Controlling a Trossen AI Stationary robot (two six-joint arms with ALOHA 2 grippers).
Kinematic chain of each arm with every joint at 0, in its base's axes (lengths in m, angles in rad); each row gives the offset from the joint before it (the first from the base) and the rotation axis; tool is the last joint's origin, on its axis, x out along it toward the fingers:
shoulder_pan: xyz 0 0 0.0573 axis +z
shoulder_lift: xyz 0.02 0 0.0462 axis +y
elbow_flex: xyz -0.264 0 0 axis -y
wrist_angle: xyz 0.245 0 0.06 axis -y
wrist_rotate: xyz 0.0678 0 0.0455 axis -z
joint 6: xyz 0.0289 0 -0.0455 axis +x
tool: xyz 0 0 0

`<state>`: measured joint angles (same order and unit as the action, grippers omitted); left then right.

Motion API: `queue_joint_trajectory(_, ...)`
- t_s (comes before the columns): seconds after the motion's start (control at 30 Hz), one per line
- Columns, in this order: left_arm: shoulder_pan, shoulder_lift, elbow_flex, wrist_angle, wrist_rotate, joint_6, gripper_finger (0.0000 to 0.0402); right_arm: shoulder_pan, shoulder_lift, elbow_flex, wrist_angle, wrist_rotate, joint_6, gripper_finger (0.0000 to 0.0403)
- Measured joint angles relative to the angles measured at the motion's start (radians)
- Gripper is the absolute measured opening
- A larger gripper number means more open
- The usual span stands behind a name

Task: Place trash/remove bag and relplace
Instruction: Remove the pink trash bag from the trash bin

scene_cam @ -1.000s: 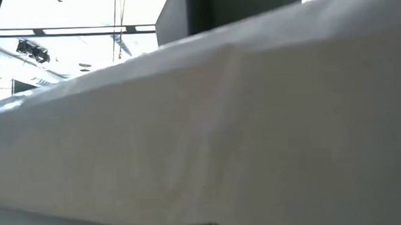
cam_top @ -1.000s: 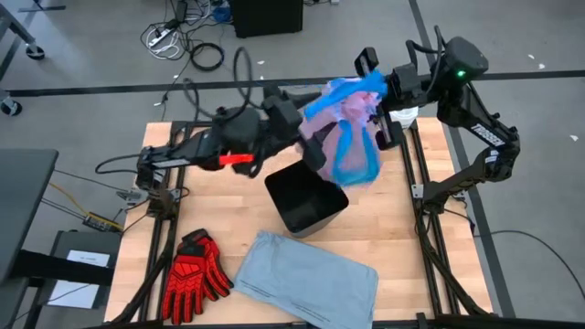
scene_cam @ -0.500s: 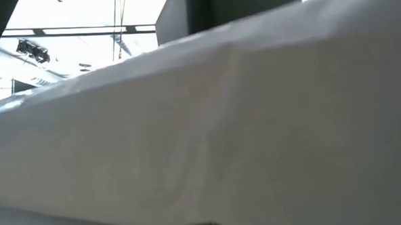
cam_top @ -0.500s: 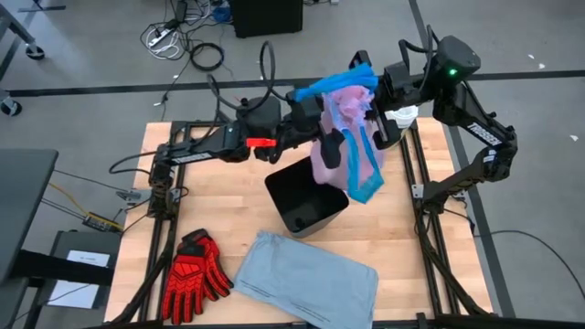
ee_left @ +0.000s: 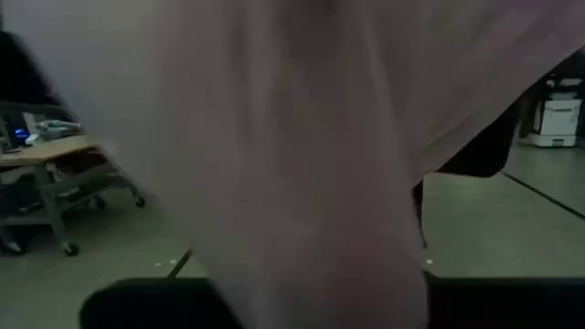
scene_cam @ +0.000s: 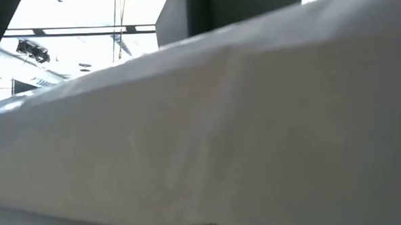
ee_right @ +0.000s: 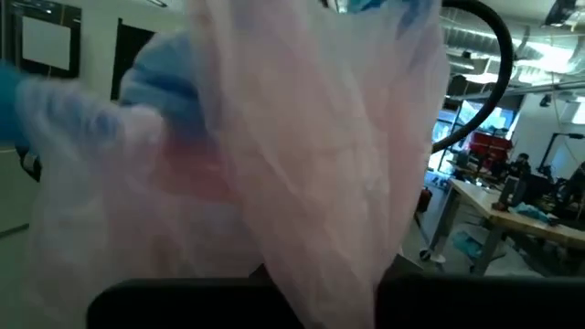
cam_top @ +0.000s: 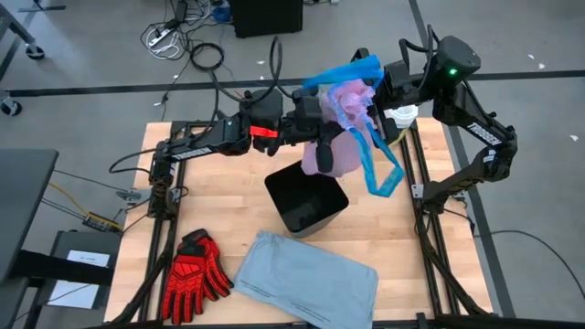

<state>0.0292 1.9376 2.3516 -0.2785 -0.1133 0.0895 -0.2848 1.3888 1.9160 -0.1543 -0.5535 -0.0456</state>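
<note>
The thin pink bag (cam_top: 335, 137) with blue ties (cam_top: 344, 72) hangs in the air above the far side of the black bin (cam_top: 306, 199). My left gripper (cam_top: 319, 131) reaches in from the table's left and is shut on the bag's body. My right gripper (cam_top: 377, 91) comes from the right and is shut on the bag's top. A blue tie loop (cam_top: 382, 174) dangles toward the right. The pink film fills the left wrist view (ee_left: 302, 164) and the right wrist view (ee_right: 302, 155), where something red (ee_right: 196, 174) shows inside. The grey-blue liner (cam_top: 306, 279) lies folded near the front edge. My left gripper holds the bag's bunched pink body (cam_top: 327, 146), coming level from the table's left; the film hides the fingers. The bag hangs clear of the bin. My right gripper holds the bag near its blue-tied top (cam_top: 366, 80), coming level from the right. The film hides the place of contact.
Red gloves (cam_top: 194, 274) lie at the front left. A white-lidded tub (cam_top: 400, 114) stands at the far right beside my right arm. The pale liner close to the lens blocks the low view (scene_cam: 222, 139). Bare wood lies left of the bin.
My left gripper has moved to the right, nearer my right gripper. The bag still hangs in a bunch below the grippers. Its blue tie loop has dropped and now hangs toward the right.
</note>
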Motion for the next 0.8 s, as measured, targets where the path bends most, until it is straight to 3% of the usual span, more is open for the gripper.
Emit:
queue_joint_trajectory(0.1,0.000,-0.010,0.001,-0.031,-0.056,0.005,0.0005,0.000,-0.001,0.000,0.000,-0.025,0.000,0.0001)
queue_joint_trajectory(0.23,0.002,-0.051,0.005,-0.164,-0.228,0.010,0.0003,-0.001,-0.005,-0.001,-0.042,-0.035,0.001,0.0006)
queue_joint_trajectory(0.4,0.018,-0.112,0.004,-0.244,-0.320,0.011,0.0002,-0.015,-0.008,-0.001,-0.135,0.083,0.016,0.0036)
queue_joint_trajectory(0.67,0.108,-0.187,0.005,-0.422,-0.487,-0.056,0.0001,-0.017,-0.008,0.000,-0.334,0.381,-0.015,0.0132)
queue_joint_trajectory(0.8,0.143,-0.192,0.005,-0.549,-0.522,-0.136,0.0001,-0.015,-0.018,0.000,-0.391,0.375,0.002,0.0158)
